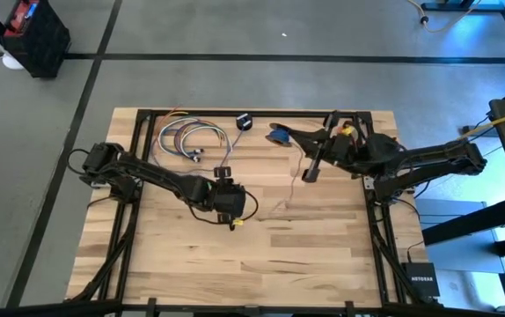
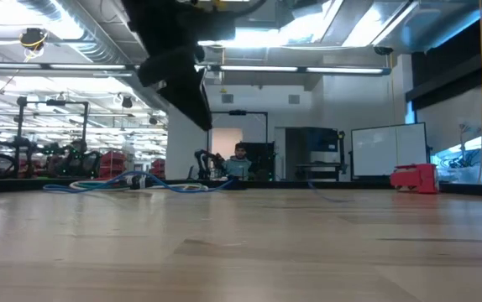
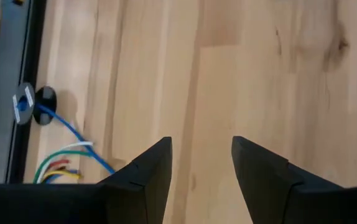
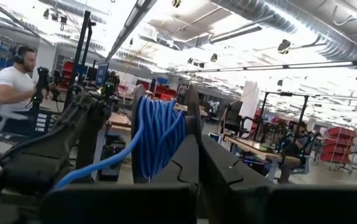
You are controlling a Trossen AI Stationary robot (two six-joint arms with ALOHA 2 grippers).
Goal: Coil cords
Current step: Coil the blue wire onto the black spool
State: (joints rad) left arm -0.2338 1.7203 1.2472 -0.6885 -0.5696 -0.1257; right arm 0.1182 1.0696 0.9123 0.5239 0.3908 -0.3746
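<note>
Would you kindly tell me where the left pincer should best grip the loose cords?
Probably from above, across the loose cords' bunched arc: the strands lie flat on the table, close together, so the open left pincer can straddle them.

Two dark, jointed robot arms trail black cables, each ending in angular matte-black fingers (image 3: 144, 177); yellow tags mark both wrists.

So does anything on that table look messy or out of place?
Mostly the loose cords near the far edge: several coloured strands sprawl in uneven loops, not coiled. The right gripper is raised, with a blue cord wound on a spool just beyond its fingers.
</note>
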